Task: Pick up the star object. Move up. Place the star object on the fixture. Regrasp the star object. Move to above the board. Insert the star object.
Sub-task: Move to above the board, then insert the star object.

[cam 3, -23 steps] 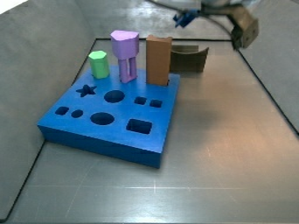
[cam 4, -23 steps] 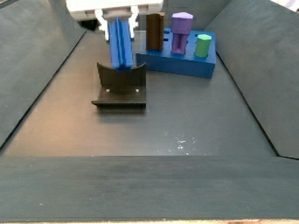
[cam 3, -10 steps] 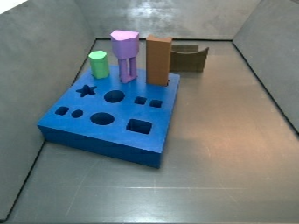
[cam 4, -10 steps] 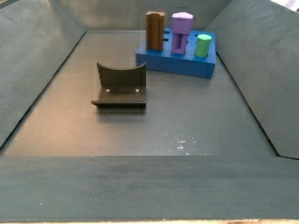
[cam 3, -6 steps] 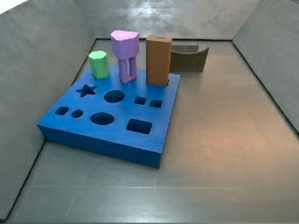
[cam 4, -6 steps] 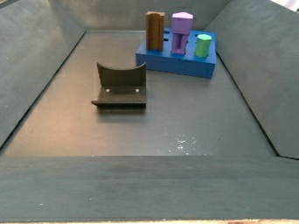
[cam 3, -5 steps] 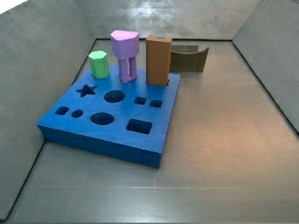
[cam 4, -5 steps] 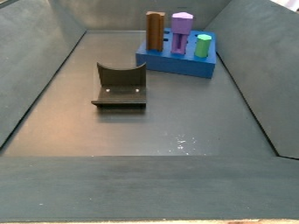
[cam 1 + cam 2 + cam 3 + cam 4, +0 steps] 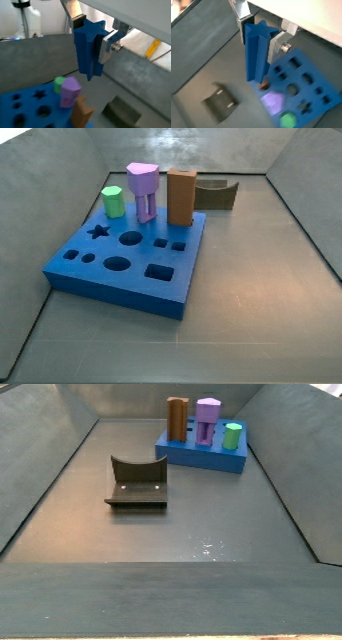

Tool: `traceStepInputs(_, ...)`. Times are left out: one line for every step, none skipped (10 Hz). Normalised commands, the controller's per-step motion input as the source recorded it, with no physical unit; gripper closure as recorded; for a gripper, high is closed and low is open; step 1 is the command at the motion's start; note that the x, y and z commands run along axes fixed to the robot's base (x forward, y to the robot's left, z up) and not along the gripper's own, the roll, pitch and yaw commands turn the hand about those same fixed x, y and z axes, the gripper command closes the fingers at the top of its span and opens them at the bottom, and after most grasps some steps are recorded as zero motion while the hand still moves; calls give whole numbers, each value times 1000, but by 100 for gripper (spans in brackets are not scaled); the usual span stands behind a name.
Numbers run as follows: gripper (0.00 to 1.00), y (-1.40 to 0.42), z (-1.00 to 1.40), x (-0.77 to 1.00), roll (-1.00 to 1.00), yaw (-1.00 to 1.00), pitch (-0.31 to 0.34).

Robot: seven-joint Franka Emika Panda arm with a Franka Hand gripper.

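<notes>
Gripper (image 9: pixel 92 37) is up high, out of frame in both side views; only the wrist views catch it. Flat silver fingers (image 9: pixel 107 47) are closed against the star object (image 9: pixel 88 50), the dark-blue peg, which hangs lengthwise down from between them with its star-shaped end up at the jaws. The same grip shows in a wrist view from the opposite side: gripper (image 9: pixel 261 37) clamped on the star object (image 9: pixel 256 52), the lower tip free in the air, touching nothing.

Well below the peg in the wrist views:
- the board (image 9: pixel 20 107), blue, star hole and round holes visible;
- purple peg (image 9: pixel 69 91) and green peg (image 9: pixel 59 82) standing in it, orange-brown peg (image 9: pixel 81 115) beside them;
- the fixture (image 9: pixel 221 101), dark, on the grey floor apart from the board.

Side views, near to far:
- bare grey floor (image 9: pixel 174 544);
- fixture (image 9: pixel 138 482) with its curved notch empty;
- board (image 9: pixel 203 456) beyond it, carrying the three pegs.

In a side view from the board's end, the board (image 9: pixel 127 263) is nearest, its star hole (image 9: pixel 98 229) open, the fixture (image 9: pixel 217 196) behind the orange-brown peg (image 9: pixel 182 196).
</notes>
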Motion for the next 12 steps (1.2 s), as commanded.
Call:
traceStepInputs(100, -314, -19, -253, -1000, -136, -49)
traceStepInputs(100, -116, -6, -131, -1000, -125, -34)
traceStepInputs(100, -69, -8, -93, -945, -115, -35)
traceStepInputs(100, -13, -8, -64, -621, -62, -32)
traceStepInputs(100, -6, -3, -51, -427, -37, -26)
traceStepInputs(100, -2, -5, -35, -286, -27, -22)
traceStepInputs(100, 0, 0, 0, 0, 0, -4)
traceStepInputs(100, 0, 0, 0, 0, 0, 11)
traceStepInputs(100, 0, 0, 0, 0, 0, -11)
traceStepInputs(100, 0, 0, 0, 0, 0, -14)
traceStepInputs(100, 0, 0, 0, 0, 0, -11)
traceStepInputs(100, 0, 0, 0, 0, 0, -16)
